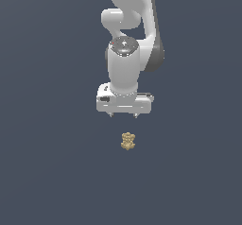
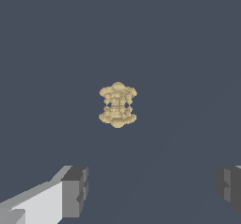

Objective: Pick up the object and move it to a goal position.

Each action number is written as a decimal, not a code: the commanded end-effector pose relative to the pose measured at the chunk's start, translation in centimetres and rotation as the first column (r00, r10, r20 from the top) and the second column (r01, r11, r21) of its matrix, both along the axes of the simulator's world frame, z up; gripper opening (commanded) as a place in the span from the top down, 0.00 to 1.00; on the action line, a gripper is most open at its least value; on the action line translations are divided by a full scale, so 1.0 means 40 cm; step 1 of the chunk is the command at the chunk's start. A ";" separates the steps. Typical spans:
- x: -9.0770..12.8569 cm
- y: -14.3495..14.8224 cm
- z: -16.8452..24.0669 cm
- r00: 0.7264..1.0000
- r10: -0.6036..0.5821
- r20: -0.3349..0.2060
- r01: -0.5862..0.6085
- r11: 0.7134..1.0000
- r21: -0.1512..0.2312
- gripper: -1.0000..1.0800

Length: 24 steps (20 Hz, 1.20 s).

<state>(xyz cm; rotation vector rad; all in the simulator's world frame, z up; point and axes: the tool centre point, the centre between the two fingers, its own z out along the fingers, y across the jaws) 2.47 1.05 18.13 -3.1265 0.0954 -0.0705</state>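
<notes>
The object (image 1: 128, 141) is a small tan-gold lumpy figurine lying on the dark grey surface, below the gripper in the exterior view. It also shows in the wrist view (image 2: 117, 104), centred ahead of the fingers. My white gripper (image 1: 123, 116) hangs above the object, pointing down, with a clear gap between them. Its jaws are spread wide and hold nothing. The two dark fingertips (image 2: 75, 191) show far apart at the edge of the wrist view. The object is narrower than the gap between them.
The flat dark grey surface (image 1: 47, 172) spreads all around. The white arm (image 1: 134, 11) rises behind the gripper in the exterior view. No other object shows.
</notes>
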 end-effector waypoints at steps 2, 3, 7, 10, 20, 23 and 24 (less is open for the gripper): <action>0.017 0.007 -0.022 1.000 -0.001 -0.006 0.001 1.000 -0.002 0.04; 0.023 0.009 -0.030 1.000 -0.002 -0.008 0.002 1.000 -0.002 0.04; 0.054 0.021 -0.072 1.000 -0.005 -0.017 0.005 1.000 -0.005 0.04; 0.080 0.032 -0.113 1.000 -0.008 -0.026 0.008 1.000 -0.007 0.04; 0.125 0.056 -0.203 0.999 -0.014 -0.044 0.014 1.000 -0.011 0.04; 0.129 0.058 -0.210 0.999 -0.015 -0.045 0.014 1.000 -0.011 0.04; 0.129 0.058 -0.210 0.999 -0.015 -0.045 0.014 1.000 -0.011 0.04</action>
